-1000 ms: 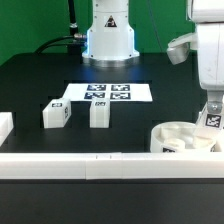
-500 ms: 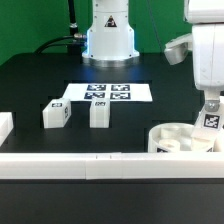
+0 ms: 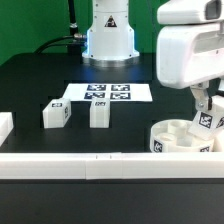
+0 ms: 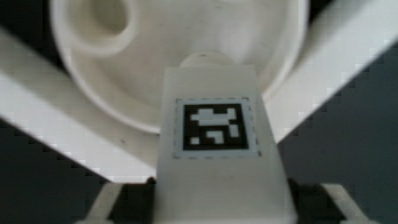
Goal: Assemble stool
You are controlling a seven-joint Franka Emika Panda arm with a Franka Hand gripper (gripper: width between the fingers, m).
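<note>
Pincer (image 3: 205, 103) clamping one leg block (image 4: 217, 128) | wrist swinging in over the seat (image 3: 172, 146) since a moment ago (block now tilting) | I'm judging socket insertion near.

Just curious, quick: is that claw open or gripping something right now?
Gripper: closed, holding a leg.

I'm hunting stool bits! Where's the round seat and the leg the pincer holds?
seat (image 3: 172, 146), exterior view, on its outer side wall.
held leg (image 4: 217, 128), wrist view, on its square tag.
</note>
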